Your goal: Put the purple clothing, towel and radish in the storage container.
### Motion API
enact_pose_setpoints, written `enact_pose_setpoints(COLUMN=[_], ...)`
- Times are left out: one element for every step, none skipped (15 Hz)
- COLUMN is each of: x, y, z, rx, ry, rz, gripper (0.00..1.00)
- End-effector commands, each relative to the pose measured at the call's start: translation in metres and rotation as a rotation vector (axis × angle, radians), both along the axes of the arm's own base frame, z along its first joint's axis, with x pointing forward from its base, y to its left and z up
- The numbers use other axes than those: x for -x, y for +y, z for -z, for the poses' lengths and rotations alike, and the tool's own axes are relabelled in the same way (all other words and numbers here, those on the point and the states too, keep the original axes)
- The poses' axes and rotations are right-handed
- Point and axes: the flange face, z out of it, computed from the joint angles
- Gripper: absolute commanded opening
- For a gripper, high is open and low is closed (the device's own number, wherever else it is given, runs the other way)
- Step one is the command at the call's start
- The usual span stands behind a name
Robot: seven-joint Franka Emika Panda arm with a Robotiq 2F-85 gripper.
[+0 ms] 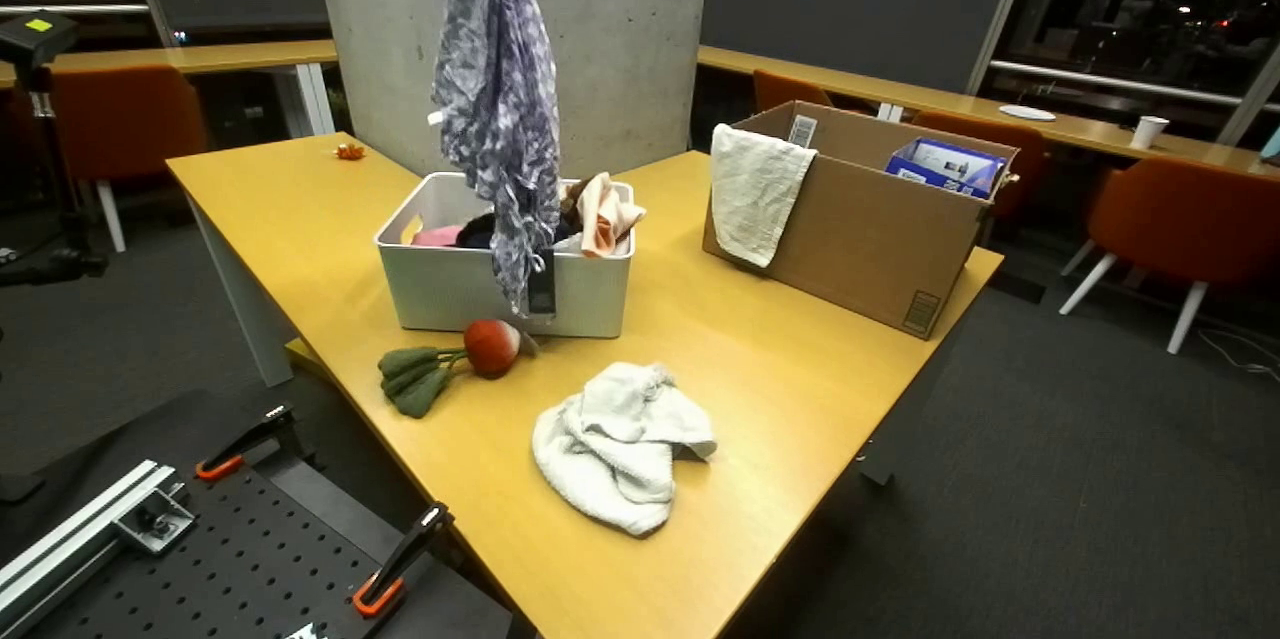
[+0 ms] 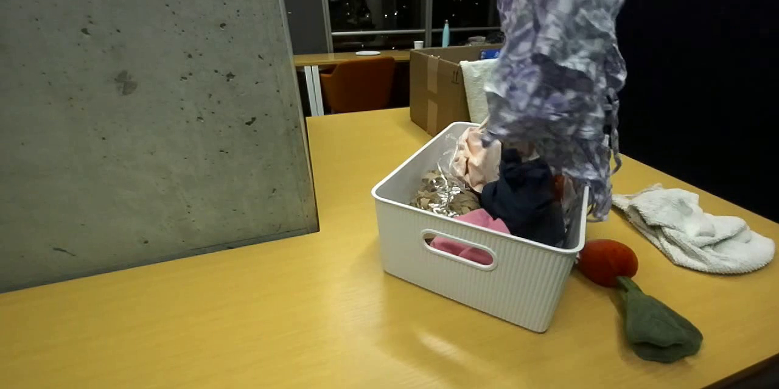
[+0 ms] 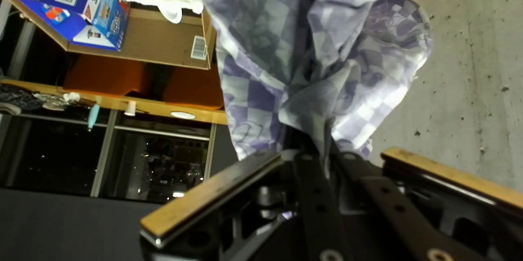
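My gripper shows only in the wrist view, its fingers shut on the purple and white checked clothing. In both exterior views the purple clothing hangs from above over the storage container. Its lowest strips hang past the rim, outside the near wall. The white storage container holds pink, dark blue and peach cloths. The red radish with green cloth leaves lies on the table beside the container. A crumpled white towel lies on the table near the radish.
A cardboard box with a blue carton inside stands on the table. A white cloth drapes over its edge. A concrete pillar rises behind the container. A small orange item lies at the table's far end.
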Motion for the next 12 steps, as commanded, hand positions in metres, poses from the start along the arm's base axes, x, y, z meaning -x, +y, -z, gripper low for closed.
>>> enact_pose_setpoints(x=[0.005,0.006,0.007,0.006,0.004,0.002,0.000,-0.002,-0.004,-0.008,-0.012,-0.015], y=[0.012,0.015,0.018,0.017,0.014,0.011,0.005,0.000,-0.007,-0.015,-0.021,-0.027], z=[-0.046,-0.053,-0.056,-0.052,-0.041,-0.031,-0.014,0.002,0.022,0.046,0.068,0.095], rx=[0.021,0.023,0.024,0.026,0.020,0.016,0.010,0.007,-0.001,-0.011,-0.018,-0.025], ry=[-0.070,-0.081,-0.087,-0.088,-0.080,-0.069,-0.049,-0.031,-0.007,0.024,0.049,0.078], rz=[0.004,0.002,-0.004,-0.007,-0.009,-0.009,-0.007,-0.003,0.001,0.006,0.008,0.009], gripper=[0.01,0.01,0.01,0.01,0.01,0.01,0.01,0.01,0.01,0.01,0.01,0.01])
